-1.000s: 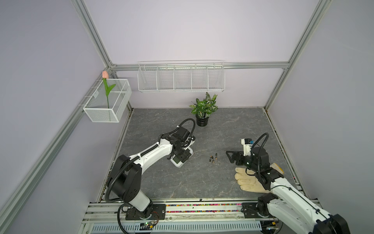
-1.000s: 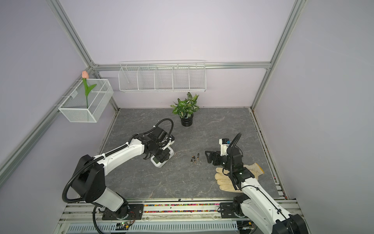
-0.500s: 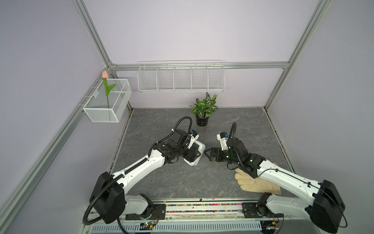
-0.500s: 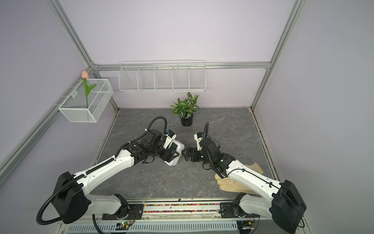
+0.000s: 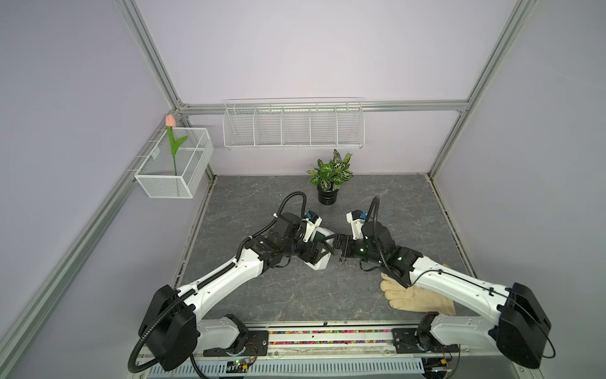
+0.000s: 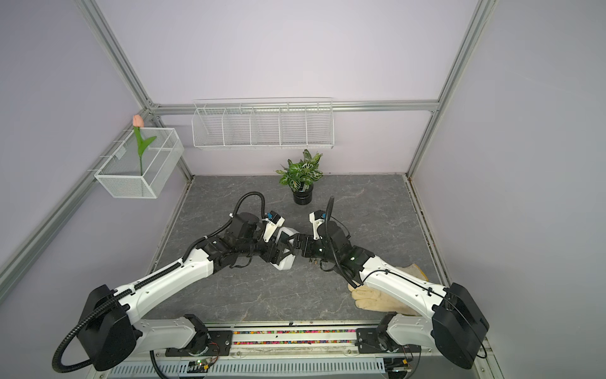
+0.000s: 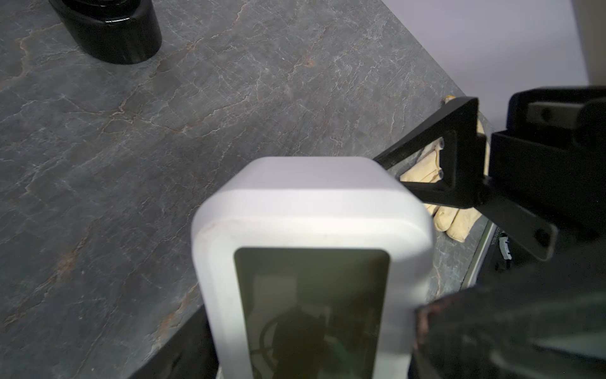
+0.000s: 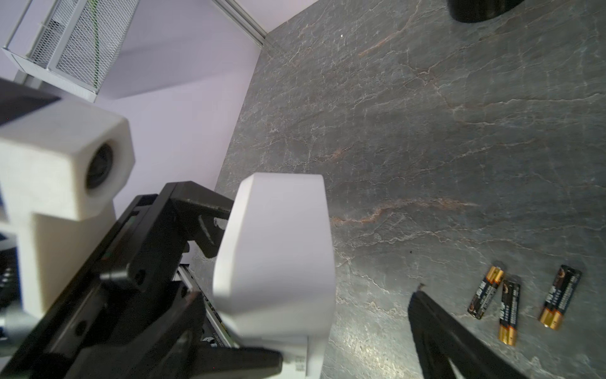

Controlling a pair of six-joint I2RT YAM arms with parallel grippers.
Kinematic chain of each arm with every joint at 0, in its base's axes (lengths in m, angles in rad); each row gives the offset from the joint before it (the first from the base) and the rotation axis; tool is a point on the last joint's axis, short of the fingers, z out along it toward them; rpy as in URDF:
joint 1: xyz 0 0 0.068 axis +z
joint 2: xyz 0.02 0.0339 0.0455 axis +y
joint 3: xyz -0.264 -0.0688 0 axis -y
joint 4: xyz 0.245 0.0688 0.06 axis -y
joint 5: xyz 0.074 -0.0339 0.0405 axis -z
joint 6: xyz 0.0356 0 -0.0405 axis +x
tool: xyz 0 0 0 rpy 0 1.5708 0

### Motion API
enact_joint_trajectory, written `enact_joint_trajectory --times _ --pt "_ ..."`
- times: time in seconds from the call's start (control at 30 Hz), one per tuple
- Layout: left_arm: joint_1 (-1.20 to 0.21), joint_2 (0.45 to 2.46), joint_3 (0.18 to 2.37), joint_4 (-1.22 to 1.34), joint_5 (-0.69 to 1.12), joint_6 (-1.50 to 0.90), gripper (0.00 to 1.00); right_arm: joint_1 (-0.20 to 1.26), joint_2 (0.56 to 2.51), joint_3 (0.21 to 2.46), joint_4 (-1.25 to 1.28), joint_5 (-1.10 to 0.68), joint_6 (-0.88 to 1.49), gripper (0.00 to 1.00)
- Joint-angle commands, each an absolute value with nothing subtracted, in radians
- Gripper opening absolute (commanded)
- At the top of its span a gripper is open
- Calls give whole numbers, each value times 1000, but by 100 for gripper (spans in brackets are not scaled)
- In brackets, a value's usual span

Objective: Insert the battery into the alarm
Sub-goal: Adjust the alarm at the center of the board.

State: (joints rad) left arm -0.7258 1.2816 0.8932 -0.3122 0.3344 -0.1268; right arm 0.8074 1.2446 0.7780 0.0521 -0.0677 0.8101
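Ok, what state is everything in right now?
left hand: shut on alarm
alarm: held, display blank
right hand: open, empty, beside alarm
batteries: three, loose on table
glove: lying flat on table
potted plant: upright

Bright, even, soft light from above; shadows are faint. Both top views stretch at the edges. In the wrist views the close alarm [image 7: 311, 203] is slightly blurred and reflective, the table [image 8: 360, 341] shows a pale sheen, and the batteries [image 8: 508, 311] are sharp.
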Motion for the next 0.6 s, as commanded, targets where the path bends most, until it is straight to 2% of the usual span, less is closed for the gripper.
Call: enact_joint_trajectory --times 0.0,0.2,0.47,0.57 --pt "-735 1249 887 -236 398 -152 74 817 1258 801 101 -64 838 94" --pt "-743 1234 873 -211 425 -154 74 819 1274 822 98 -82 852 82" --pt "-747 1224 870 -209 398 -153 73 825 1270 843 31 -59 879 55" --pt "-747 1213 867 -221 362 -146 79 831 1269 855 -2 -47 884 50"
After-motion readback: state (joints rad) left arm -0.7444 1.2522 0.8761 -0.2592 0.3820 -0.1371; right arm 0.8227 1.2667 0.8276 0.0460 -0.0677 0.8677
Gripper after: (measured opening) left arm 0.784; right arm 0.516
